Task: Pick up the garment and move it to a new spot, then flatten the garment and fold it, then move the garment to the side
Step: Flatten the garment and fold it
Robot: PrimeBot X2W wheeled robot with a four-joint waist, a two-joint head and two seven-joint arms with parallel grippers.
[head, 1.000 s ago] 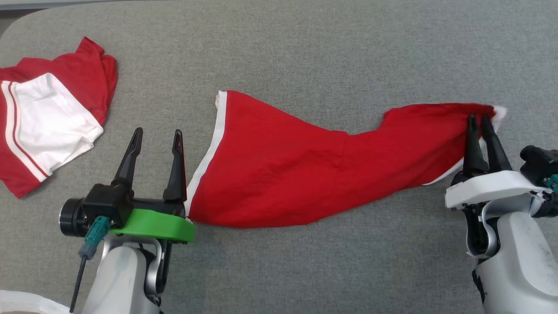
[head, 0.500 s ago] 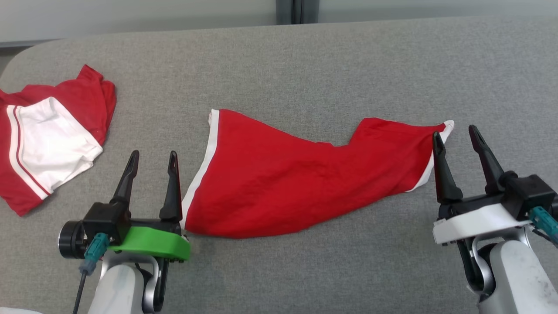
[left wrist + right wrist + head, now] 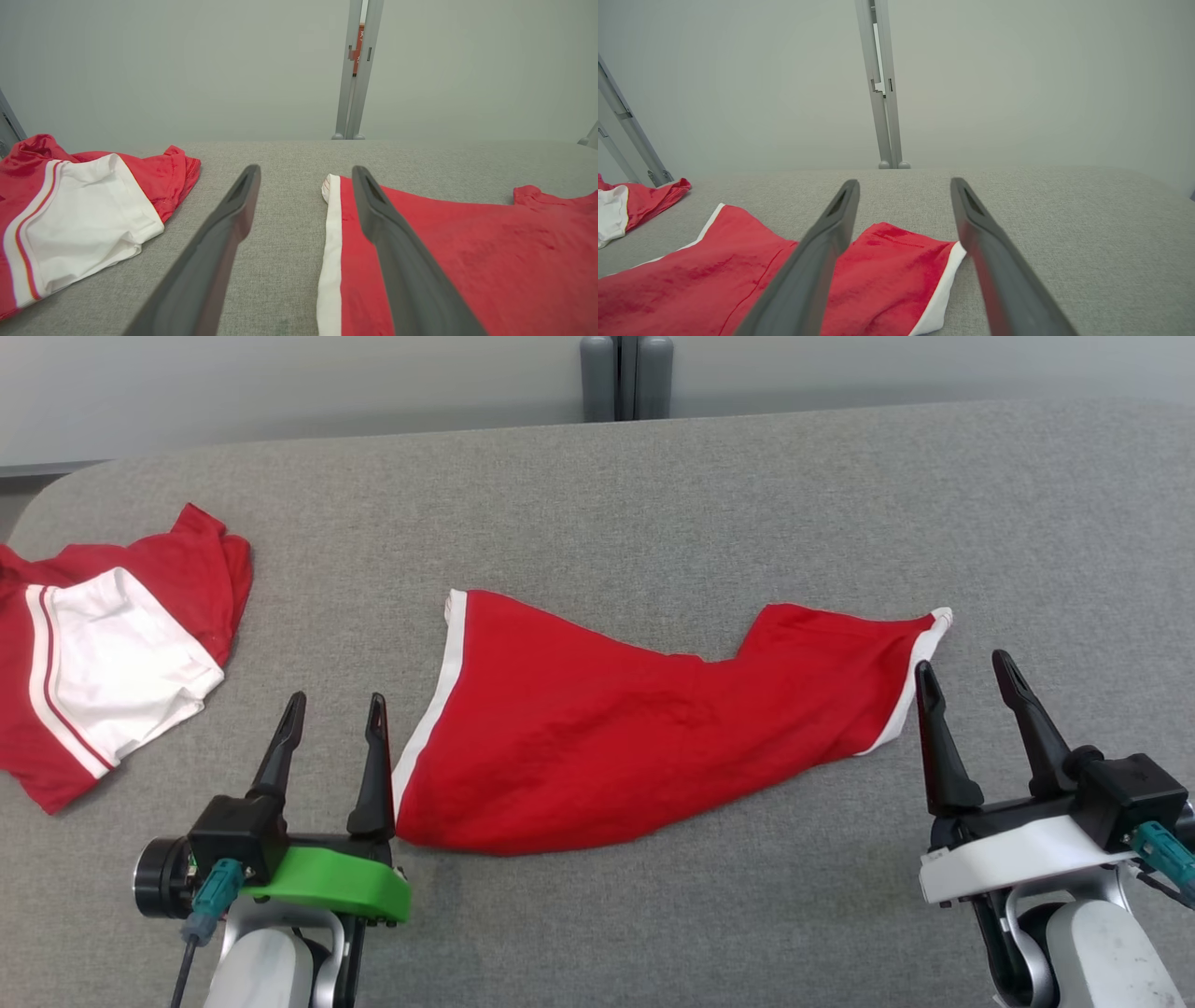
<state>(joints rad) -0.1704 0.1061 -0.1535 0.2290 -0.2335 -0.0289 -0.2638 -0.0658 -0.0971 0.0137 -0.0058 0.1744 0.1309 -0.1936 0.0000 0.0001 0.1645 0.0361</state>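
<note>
Grey fabric tabletop (image 3: 653, 476), with the red white-trimmed garment (image 3: 635, 737) lying mid-table, spread out but kinda rumpled. A second red-and-white garment (image 3: 112, 653) is crumpled at far left. The left gripper (image 3: 336, 698) sits just beside the white hem and the right gripper (image 3: 962, 661) by the other end, both with fingers spread apart.

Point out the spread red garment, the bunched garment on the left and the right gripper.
red garment (image 3: 607, 747), head view, cloth middle
bunched garment (image 3: 121, 663), head view, white panel
right gripper (image 3: 961, 659), head view, between fingertips
</note>
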